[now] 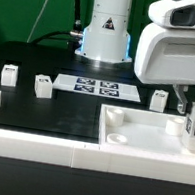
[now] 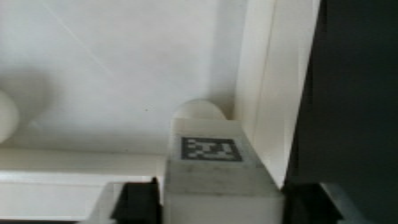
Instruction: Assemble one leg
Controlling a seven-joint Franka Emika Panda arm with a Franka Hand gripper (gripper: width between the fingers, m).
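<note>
The claw is closing on the leg between its fingers, its black-and-white tag facing the camera. Ahead of the claw, the leg's rounded tip is over the white tray part, just beside its raised wall. Beyond that wall there's dark tabletop.

In the exterior view, bright, even light falls from above. The white tray is nearly blown out, with only faint soft shadows in its sockets. The black surface carries a dull sheen, and the upper left of the frame is dim. The picture is coarse and slightly soft throughout. The wrist view is blurred at close range: the leg and its tag look fuzzy, and the white walls are washed out.
</note>
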